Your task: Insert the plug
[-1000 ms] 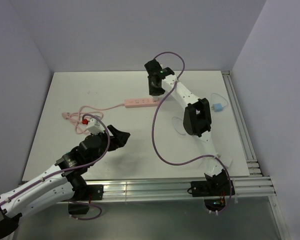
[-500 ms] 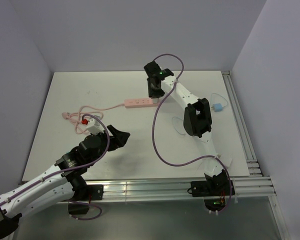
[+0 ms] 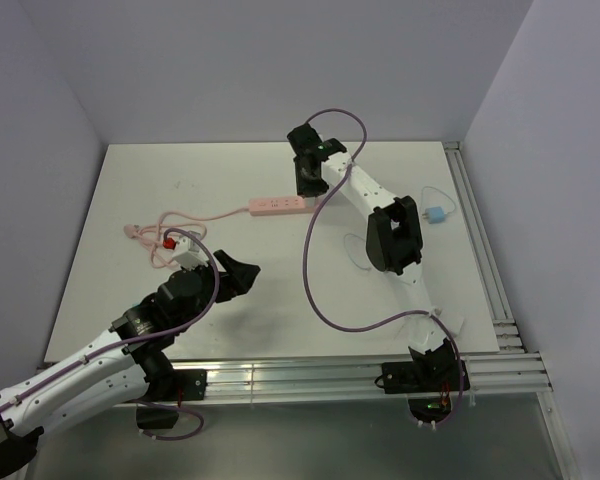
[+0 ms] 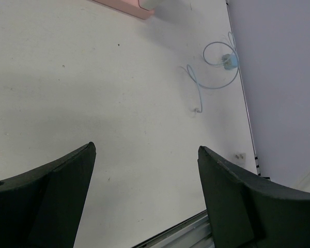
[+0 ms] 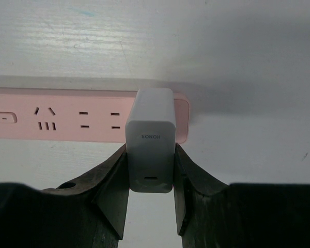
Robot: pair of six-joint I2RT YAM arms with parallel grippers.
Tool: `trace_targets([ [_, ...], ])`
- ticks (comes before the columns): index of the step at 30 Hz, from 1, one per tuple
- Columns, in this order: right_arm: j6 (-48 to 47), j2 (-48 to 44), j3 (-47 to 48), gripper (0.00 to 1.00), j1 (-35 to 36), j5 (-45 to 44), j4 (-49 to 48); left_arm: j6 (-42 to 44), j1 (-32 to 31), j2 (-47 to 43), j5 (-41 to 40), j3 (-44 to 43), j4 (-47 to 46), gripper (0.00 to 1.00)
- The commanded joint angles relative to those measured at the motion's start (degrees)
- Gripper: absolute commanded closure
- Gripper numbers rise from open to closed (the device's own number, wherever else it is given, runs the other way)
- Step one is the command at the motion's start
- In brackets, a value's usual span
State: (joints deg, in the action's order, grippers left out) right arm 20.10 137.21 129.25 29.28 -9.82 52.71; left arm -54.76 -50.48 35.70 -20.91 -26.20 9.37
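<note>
The small light-blue and white plug (image 3: 437, 216) lies on the table at the right, on its thin pale looping cable (image 3: 432, 194). It also shows in the left wrist view (image 4: 228, 61); neither gripper touches it. The pink power strip (image 3: 276, 206) lies at mid-table. My right gripper (image 3: 306, 186) is shut on a white HONOR charger block (image 5: 150, 135) that stands at the right end of the strip (image 5: 62, 122), one finger on each side (image 5: 151, 151). My left gripper (image 3: 242, 275) is open and empty above bare table at the front left (image 4: 145, 149).
The strip's pink cord (image 3: 185, 218) loops left to a pink plug. Aluminium rails run along the right edge (image 3: 477, 250) and the front edge (image 3: 310, 375). A small white piece (image 4: 239, 155) lies near the front right corner.
The right wrist has shifted very slightly to the left over the strip's end. The left arm, strip and light-blue plug have not moved.
</note>
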Motion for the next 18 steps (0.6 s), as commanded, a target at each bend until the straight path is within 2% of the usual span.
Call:
trace_targets([
  [1, 0.3, 2.4, -1.2, 1.0, 0.7, -0.7, 0.7, 0.1, 0.0, -1.0, -0.9, 0.4, -1.1, 0.15],
  [9, 1.6, 4.2, -6.7, 1.0, 0.8, -0.9, -0.8, 0.1, 0.0, -0.1, -0.7, 0.3, -1.1, 0.15],
  [14, 3.2, 3.7, -12.3, 1.0, 0.3, 2.2, -3.0, -0.1, 0.0, -0.5, -0.8, 0.7, -1.2, 0.15],
  [18, 2.4, 5.1, -10.5, 1.0, -0.2, 3.0, -1.1, 0.0, 0.0, -0.4, -0.8, 0.1, -0.5, 0.15],
])
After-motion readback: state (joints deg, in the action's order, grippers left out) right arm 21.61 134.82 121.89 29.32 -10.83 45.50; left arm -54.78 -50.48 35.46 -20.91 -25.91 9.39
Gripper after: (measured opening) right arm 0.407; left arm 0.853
